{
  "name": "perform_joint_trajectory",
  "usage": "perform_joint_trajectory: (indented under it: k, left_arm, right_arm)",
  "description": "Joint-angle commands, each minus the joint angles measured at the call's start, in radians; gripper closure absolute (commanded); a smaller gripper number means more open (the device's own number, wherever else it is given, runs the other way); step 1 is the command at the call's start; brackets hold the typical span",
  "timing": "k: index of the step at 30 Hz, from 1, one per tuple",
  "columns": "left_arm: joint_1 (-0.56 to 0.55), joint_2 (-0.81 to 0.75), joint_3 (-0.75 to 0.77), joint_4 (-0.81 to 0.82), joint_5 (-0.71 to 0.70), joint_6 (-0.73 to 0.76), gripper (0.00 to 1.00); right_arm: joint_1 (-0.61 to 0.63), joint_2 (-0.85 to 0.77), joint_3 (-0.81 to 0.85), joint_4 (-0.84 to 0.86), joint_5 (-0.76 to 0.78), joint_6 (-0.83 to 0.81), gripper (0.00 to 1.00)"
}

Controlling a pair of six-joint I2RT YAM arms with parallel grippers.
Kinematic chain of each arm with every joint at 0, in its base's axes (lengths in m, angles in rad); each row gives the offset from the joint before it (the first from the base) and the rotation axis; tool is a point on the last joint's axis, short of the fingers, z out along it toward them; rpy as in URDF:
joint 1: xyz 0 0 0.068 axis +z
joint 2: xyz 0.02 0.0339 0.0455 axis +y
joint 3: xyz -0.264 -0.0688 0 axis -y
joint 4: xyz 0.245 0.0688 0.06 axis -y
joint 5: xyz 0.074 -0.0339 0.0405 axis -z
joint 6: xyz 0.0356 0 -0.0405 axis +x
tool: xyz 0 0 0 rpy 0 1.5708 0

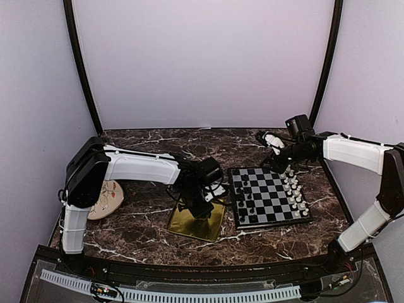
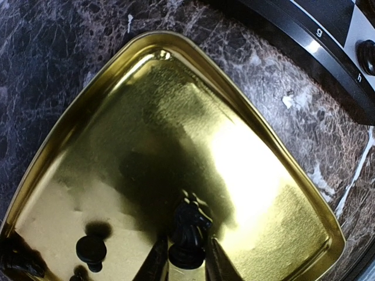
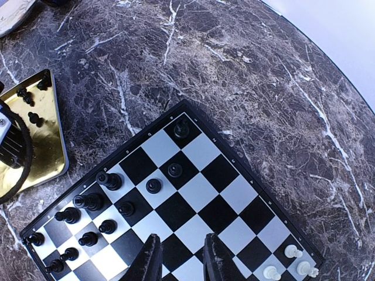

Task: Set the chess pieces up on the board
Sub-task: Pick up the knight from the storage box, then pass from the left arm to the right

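a: top external. item one?
b: the board point(image 1: 278, 203), flat on the dark marble table point(image 1: 126, 235), right of centre. black chess pieces point(image 1: 246, 196) stand in its left columns, white chess pieces point(image 1: 295, 189) down its right edge.

a: item two?
b: gold tray point(image 1: 183, 226), just left of the board, with a strip of table between. the left arm point(image 1: 142, 167) bends over it. floral plate point(image 1: 108, 197) lies farther left, partly hidden by that arm.

a: left wrist view, tray contents?
b: one black knight point(image 2: 188, 225), lying on its side on the tray floor, between the left fingers point(image 2: 161, 259), one finger close at each side of its base. clamped or only flanked: cannot tell. one black pawn point(image 2: 91, 250) to its left, apart from it. more dark pieces sit at the lower left corner, cut by the frame edge. a corner of the board shows at upper right.

a: right wrist view?
b: right fingers point(image 3: 153, 259), apart, nothing between them, above the board's middle squares. black pieces are grouped at the board's left end, a few farther in. three white pieces stand at the lower right corner. the tray shows at the left edge, a few black pieces in it.
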State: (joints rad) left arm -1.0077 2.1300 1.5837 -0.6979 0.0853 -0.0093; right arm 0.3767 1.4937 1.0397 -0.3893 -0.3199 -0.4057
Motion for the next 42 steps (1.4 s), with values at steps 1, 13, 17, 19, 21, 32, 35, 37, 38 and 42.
perform_joint_trajectory:
  k: [1,13,17,19,21,32,35,37,38,42]
  left_arm:
    - [0.001,0.016,0.018,-0.04,0.008,0.009,0.79]
    - [0.001,-0.224,-0.091,0.13,-0.028,0.0,0.81]
    - [0.001,-0.378,-0.232,0.332,-0.03,-0.011,0.8]
    - [-0.002,-0.432,-0.272,0.383,-0.033,-0.018,0.8]
    - [-0.006,-0.464,-0.296,0.423,-0.048,-0.021,0.8]
    - [-0.017,-0.501,-0.348,0.501,-0.098,-0.023,0.8]
    - [-0.017,-0.5,-0.346,0.506,-0.107,-0.027,0.8]
    - [-0.017,-0.495,-0.343,0.507,-0.112,-0.027,0.8]
    - [-0.017,-0.491,-0.338,0.504,-0.113,-0.027,0.8]
    - [-0.017,-0.468,-0.317,0.496,-0.112,-0.03,0.8]
  right_arm:
    - [-0.007,-0.006,0.002,0.016,-0.02,0.009,0.74]
    - [-0.008,0.044,0.214,-0.101,-0.144,0.076,0.74]
    - [-0.002,0.153,0.341,-0.198,-0.305,0.132,0.73]
    - [0.01,0.212,0.42,-0.26,-0.387,0.153,0.71]
    - [0.035,0.259,0.464,-0.301,-0.445,0.17,0.71]
    - [0.13,0.41,0.517,-0.309,-0.785,0.319,0.6]
    - [0.153,0.422,0.506,-0.281,-0.803,0.351,0.59]
    - [0.171,0.432,0.501,-0.275,-0.808,0.358,0.59]
    - [0.178,0.436,0.498,-0.272,-0.817,0.363,0.59]
    - [0.195,0.45,0.493,-0.249,-0.85,0.385,0.61]
